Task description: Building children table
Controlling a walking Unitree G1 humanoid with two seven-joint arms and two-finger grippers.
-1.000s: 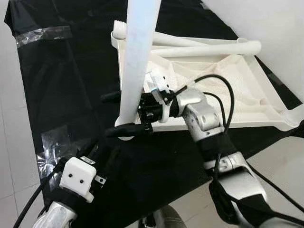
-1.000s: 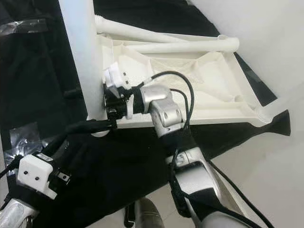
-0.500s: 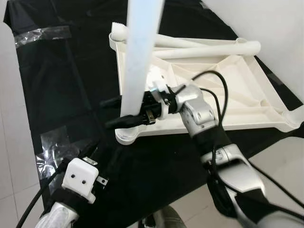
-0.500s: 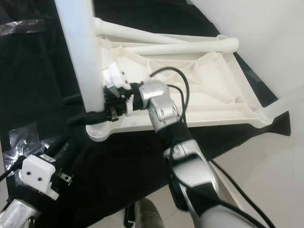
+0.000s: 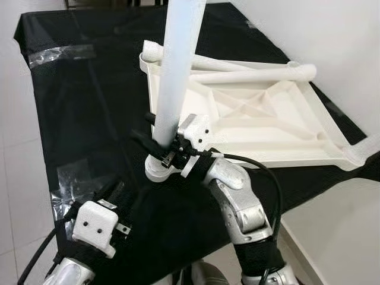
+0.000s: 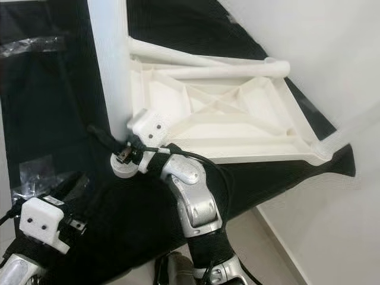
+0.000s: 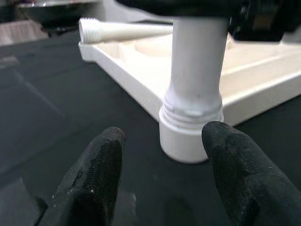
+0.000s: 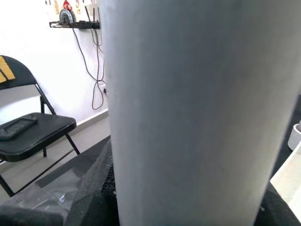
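- Right end effector (image 5: 159,144) is clamped on the upright white leg (image 5: 176,77) at the tabletop's (image 5: 261,119) 8 o'clock corner.
- Left end effector (image 7: 162,162), fingers apart, sits near the socket (image 7: 188,136).

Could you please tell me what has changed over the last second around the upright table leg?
The right gripper, shut on the upright leg, slid down it towards the corner socket, its wrist turning over. The tabletop, the two loose legs and the left gripper stayed put.

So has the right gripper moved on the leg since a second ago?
Yes. The right gripper has slid down the upright leg toward the corner socket of the tabletop.
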